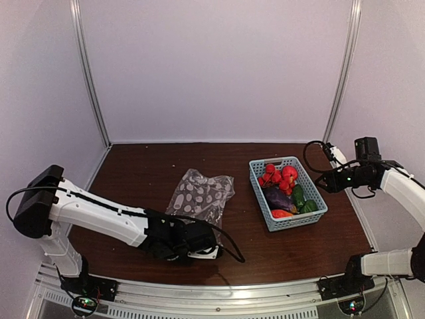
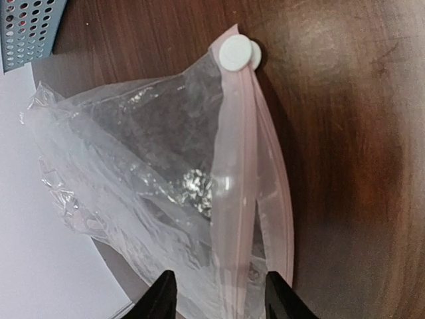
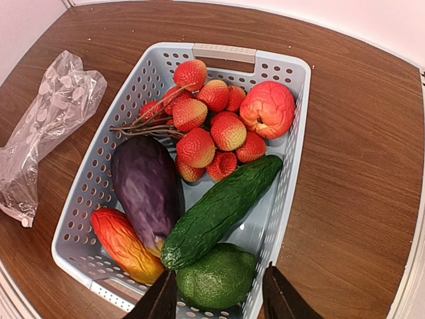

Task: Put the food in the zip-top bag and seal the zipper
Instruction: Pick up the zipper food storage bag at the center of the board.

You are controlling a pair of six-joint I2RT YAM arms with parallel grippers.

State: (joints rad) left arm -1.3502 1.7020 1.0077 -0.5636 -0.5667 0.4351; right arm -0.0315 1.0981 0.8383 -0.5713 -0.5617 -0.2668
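The clear polka-dot zip-top bag [image 1: 199,193] lies flat at mid table; it also shows in the right wrist view [image 3: 40,126]. In the left wrist view its pale pink zipper [image 2: 232,166] runs away from me to the white slider tab [image 2: 236,52]. My left gripper [image 2: 219,292] is open, with its fingers either side of the zipper strip at the bag's near edge [image 1: 199,232]. The food lies in the basket: red round pieces [image 3: 206,113], a cucumber [image 3: 222,206], an eggplant [image 3: 146,186], an orange piece [image 3: 123,242] and a green fruit [image 3: 216,276]. My right gripper [image 3: 219,292] is open and empty above the green fruit.
The light-blue mesh basket [image 1: 255,183] stands right of the bag; its rim [image 3: 219,52] and a corner [image 2: 26,33] show in the wrist views. White walls close in the table on three sides. A metal rail runs along the near edge [image 1: 219,292].
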